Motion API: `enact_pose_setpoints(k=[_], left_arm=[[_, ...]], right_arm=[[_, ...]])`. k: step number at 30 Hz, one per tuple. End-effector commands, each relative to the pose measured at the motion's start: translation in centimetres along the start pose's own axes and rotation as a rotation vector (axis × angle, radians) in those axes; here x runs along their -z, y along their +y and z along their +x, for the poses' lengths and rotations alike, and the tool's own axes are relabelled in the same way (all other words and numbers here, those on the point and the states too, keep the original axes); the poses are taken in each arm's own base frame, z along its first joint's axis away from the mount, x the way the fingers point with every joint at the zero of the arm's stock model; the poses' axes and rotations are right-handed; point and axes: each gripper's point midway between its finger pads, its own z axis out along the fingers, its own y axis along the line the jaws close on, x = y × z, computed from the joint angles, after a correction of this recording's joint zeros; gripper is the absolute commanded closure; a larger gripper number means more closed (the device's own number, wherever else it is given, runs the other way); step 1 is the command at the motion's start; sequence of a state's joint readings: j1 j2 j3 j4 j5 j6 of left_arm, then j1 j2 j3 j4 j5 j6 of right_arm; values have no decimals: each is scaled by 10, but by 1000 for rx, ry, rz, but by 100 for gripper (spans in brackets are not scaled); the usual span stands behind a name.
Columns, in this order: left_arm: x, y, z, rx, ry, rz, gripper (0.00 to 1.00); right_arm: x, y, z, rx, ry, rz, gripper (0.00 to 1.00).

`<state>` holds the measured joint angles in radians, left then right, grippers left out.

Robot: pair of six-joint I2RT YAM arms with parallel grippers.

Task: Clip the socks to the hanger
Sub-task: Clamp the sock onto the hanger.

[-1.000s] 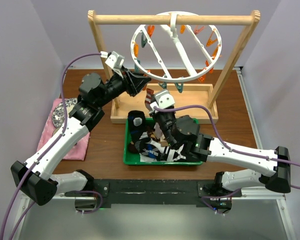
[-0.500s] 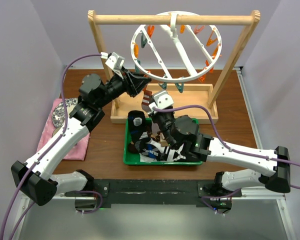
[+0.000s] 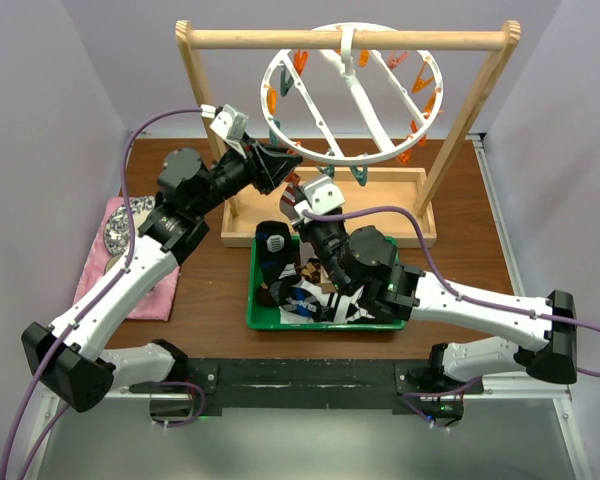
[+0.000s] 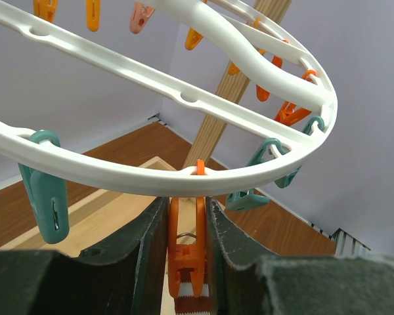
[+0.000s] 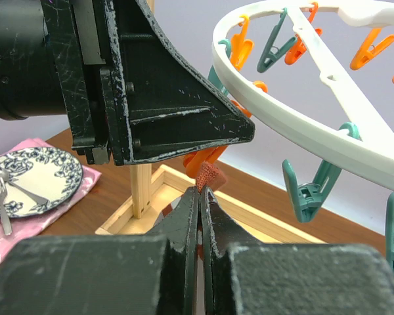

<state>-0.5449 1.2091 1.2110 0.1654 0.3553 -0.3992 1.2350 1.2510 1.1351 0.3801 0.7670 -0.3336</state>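
Two robot arms meet at the near, lower rim of a round white hanger (image 3: 358, 100), which hangs by its hook from the bar of a wooden frame (image 3: 340, 40). The left gripper (image 4: 186, 205) clasps an orange peg (image 4: 187, 244) hanging from that rim, with one finger pressed on each side of the peg. Directly under the peg, the right gripper (image 5: 200, 191) is clenched tight on the edge of a brown sock (image 5: 209, 174) and holds the fabric up at the peg's lower end. Whether the peg bites the fabric cannot be told. Teal pegs (image 5: 308, 191) hang from the same rim nearby. The other socks (image 3: 310, 300) lie heaped in a green tray (image 3: 252, 300) on the table in front of the hanger. Well to the hanger's left, a pink cloth (image 3: 155, 295) carries a patterned plate (image 5: 26, 177).
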Motion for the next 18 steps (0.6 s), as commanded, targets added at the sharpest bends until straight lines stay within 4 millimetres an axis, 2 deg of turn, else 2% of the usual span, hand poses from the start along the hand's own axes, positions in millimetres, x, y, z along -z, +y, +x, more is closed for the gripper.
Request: enact_pose_setpoints(k=[1, 6, 9, 10, 11, 12, 13, 14, 15, 16, 17, 18], left_arm=[[5, -9, -14, -44, -49, 29, 100], [5, -10, -16, -42, -46, 25, 100], [5, -10, -18, -28, -44, 19, 100], [2, -8, -17, -18, -37, 9, 100], [2, -5, -12, -5, -14, -8, 100], [1, -6, -18, -1, -17, -16, 100], [-3, 4, -16, 5, -4, -60, 100], [-4, 8, -7, 17, 40, -88, 100], [-9, 11, -13, 10, 33, -105, 100], [-7, 14, -6, 12, 71, -121, 100], [-9, 13, -6, 6, 72, -116, 100], [-9, 13, -6, -3, 72, -117, 100]], right_arm=[[-2, -4, -17, -49, -37, 8, 100], [-1, -1, 0, -49, -15, 21, 100], [-5, 2, 1, -42, -24, 26, 100], [-7, 4, 0, -47, -34, 28, 100], [-11, 8, 6, -26, -27, 32, 100], [-13, 9, 8, -22, -29, 46, 100], [-16, 8, 5, -43, -54, 69, 100], [-18, 11, 17, -7, -45, 81, 100], [-19, 5, 15, -37, -71, 135, 100], [-20, 3, 20, -32, -72, 158, 100], [-22, 6, 33, 10, -58, 168, 100], [-21, 1, 31, -16, -81, 209, 100]])
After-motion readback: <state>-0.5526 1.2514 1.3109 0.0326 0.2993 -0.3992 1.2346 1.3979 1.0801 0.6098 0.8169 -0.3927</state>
